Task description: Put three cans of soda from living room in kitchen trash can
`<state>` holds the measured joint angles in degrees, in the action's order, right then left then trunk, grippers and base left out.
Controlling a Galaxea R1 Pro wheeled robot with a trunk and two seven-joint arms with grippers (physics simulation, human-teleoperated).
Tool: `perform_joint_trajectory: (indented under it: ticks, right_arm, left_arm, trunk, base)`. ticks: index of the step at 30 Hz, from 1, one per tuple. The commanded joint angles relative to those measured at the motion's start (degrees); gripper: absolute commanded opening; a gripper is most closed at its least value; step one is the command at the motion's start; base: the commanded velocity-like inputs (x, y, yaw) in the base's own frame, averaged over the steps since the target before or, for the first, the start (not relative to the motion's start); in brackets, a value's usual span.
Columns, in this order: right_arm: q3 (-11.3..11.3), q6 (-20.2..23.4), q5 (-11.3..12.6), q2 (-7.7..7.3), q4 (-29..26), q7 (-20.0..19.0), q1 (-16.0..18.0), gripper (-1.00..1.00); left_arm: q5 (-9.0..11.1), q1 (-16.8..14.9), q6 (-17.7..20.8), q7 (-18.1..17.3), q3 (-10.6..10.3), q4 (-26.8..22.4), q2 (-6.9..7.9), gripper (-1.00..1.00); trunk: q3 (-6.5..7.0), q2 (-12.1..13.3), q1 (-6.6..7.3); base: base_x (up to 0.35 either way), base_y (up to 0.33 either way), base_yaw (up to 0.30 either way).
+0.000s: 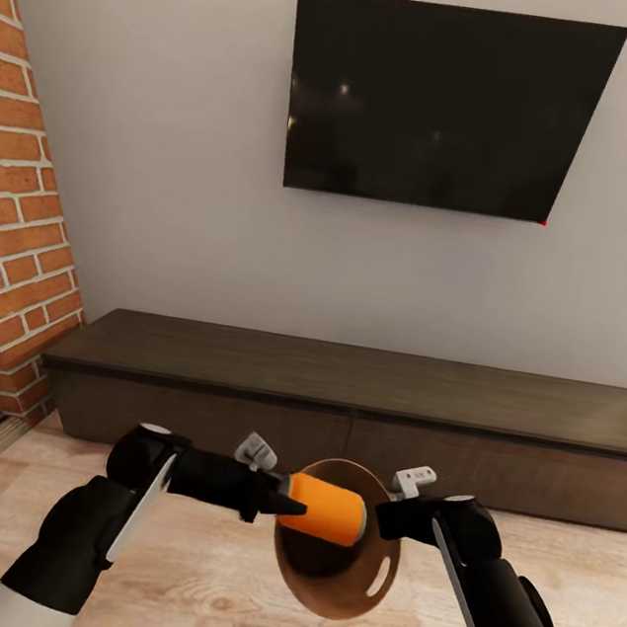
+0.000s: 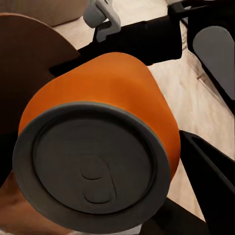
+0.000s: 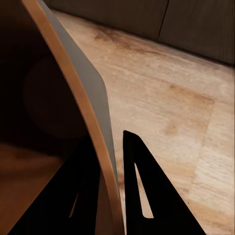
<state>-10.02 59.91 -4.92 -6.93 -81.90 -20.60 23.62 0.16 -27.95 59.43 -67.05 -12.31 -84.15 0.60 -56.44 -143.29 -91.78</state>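
Gripping the orange can (image 1: 326,508) sideways, the left gripper (image 1: 279,504) is pointing its long axis at 3 o'clock into the bin (image 1: 371,581), whose rim the right gripper (image 3: 113,196) is pinching.

head: high, facing forward and down toward black wall TV (image 1: 447,105) and long dark wooden cabinet (image 1: 361,400) | left wrist: very close on grey top of orange soda can (image 2: 93,161) | right wrist: tight along thin rim of coppery-brown round bin (image 3: 90,107) | shared: warm plank floor (image 1: 204,597), can, bin
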Motion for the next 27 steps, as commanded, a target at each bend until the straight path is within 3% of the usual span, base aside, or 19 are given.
perform_joint_trajectory:
  ticks: [1, 5, 9, 13, 17, 19, 23, 27]
  right_arm:
    - [-0.05, 0.09, 0.88, 0.04, -0.02, -0.14, 0.02, -1.00]
    - [-0.10, 0.09, 0.85, 0.30, -0.07, -0.14, 0.02, -1.00]
    - [-0.45, 0.09, -1.25, 1.16, -0.10, -0.14, 0.02, -1.00]
    - [-0.51, 0.09, -2.27, 2.04, -0.10, -0.14, 0.02, -1.00]
    - [-0.70, 0.09, -2.64, 2.38, -0.11, -0.14, 0.02, -1.00]
    - [-0.75, 0.09, -2.69, 2.40, -0.11, -0.14, 0.02, -1.00]
    - [-0.78, 0.09, -2.72, 2.43, -0.11, -0.14, 0.02, -1.00]
    - [-0.78, 0.09, -2.72, 2.38, -0.11, -0.14, 0.02, -1.00]
  left_arm:
    - [0.24, 0.04, 0.06, 2.83, -1.41, 0.02, -0.13, -1.00]
    - [0.20, 0.07, 0.00, 7.41, -5.09, 0.35, -1.28, -1.00]
    - [0.20, 0.08, -0.21, 13.51, -6.66, 0.99, -2.11, -1.00]
    - [0.18, 0.08, -0.30, 16.78, -7.46, 1.13, -2.57, -1.00]
    - [0.40, 0.08, -0.43, 24.97, -12.18, 1.17, -3.20, -1.00]
    - [0.52, 0.10, -0.45, 27.84, -13.35, 1.18, -3.62, -1.00]
    - [0.42, 0.10, -0.46, 29.50, -14.36, 2.21, -4.23, -1.00]
    - [0.42, 0.09, -0.46, 33.81, -14.88, 3.88, -4.87, -1.00]
  trunk:
    - [0.01, 0.00, 0.01]
    - [0.01, 0.00, 0.01]
    - [0.01, 0.00, 0.01]
    - [0.01, 0.00, 0.01]
    - [0.01, 0.00, 0.01]
    - [0.01, 0.00, 0.01]
    - [0.01, 0.00, 0.01]
    - [0.01, 0.00, 0.01]
  base:
    - [0.000, 0.000, 0.000]
    - [0.000, 0.000, 0.000]
    - [0.000, 0.000, 0.000]
    - [0.000, 0.000, 0.000]
    - [0.000, 0.000, 0.000]
    - [0.000, 0.000, 0.000]
    - [0.000, 0.000, 0.000]
    - [0.000, 0.000, 0.000]
